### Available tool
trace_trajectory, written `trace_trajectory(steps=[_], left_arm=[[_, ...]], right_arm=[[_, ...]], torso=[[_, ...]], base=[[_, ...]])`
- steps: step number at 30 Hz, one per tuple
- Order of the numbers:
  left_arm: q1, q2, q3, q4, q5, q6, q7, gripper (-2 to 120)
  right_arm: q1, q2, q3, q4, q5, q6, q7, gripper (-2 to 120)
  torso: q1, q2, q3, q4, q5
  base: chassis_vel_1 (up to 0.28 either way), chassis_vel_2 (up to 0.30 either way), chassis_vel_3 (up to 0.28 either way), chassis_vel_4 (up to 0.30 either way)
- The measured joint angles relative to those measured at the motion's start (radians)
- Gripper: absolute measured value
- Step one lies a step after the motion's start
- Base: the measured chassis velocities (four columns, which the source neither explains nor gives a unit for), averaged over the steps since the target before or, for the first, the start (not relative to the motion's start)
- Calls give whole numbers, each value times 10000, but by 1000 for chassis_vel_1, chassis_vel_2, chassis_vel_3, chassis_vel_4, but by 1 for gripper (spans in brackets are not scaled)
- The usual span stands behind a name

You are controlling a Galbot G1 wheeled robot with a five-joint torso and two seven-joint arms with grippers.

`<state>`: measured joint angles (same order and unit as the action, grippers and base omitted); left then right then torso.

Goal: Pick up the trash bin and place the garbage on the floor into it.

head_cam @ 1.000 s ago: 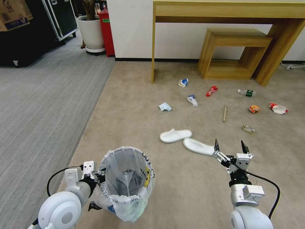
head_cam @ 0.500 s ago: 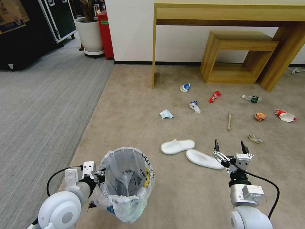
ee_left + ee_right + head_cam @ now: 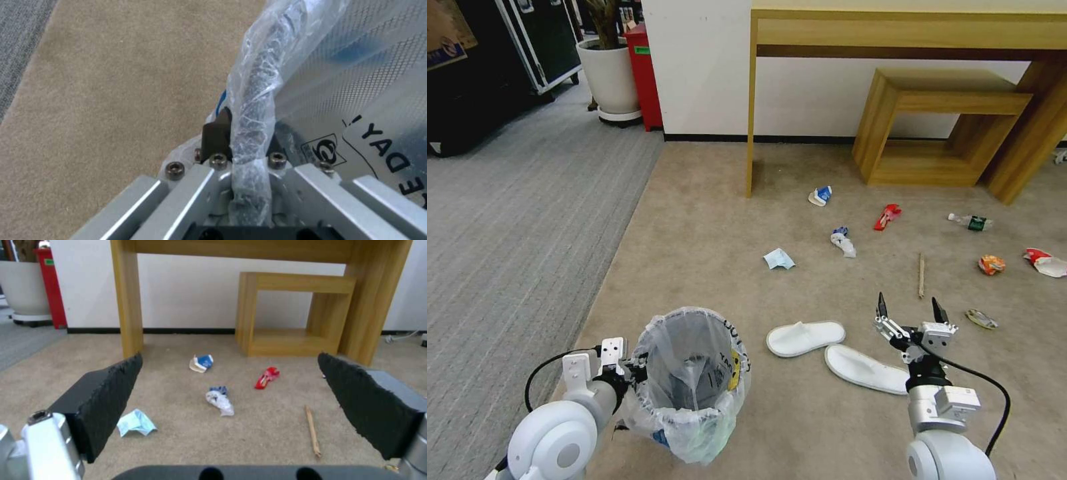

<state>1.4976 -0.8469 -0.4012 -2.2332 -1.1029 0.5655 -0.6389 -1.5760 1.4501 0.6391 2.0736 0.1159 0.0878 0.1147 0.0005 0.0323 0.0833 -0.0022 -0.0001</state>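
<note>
Beige floor [image 3: 707,220]; left pincer [image 3: 242,133] clamped on trash bin [image 3: 694,380] rim; right pincer [image 3: 908,312] apart.

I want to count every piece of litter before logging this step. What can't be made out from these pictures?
- The trash bin: its bottom and contents are hidden in the head view by the bag's folds.
- Left hand: its far finger is covered by the bagged rim in the left wrist view.
- One white slipper: its end is behind the open right hand.
- Small wrapper: too small to identify.
- Red-white wrapper: cut by the frame edge.
</note>
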Motion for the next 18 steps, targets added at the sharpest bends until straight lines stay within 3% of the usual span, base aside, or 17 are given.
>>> trace_trajectory(steps=[10, 18], left_arm=[[19, -36, 0, -8, 16, -3, 0, 0], [59, -134, 1, -35, 82, -14, -1, 0]], right_arm=[[-36, -56, 44, 6, 12, -46, 16, 100], [25, -93, 7, -14, 94, -117, 215, 100]], torso=[[0, 0, -1, 0, 1], [0, -1, 1, -2, 0]], base=[[-12, 13, 12, -10], [-119, 95, 106, -101]])
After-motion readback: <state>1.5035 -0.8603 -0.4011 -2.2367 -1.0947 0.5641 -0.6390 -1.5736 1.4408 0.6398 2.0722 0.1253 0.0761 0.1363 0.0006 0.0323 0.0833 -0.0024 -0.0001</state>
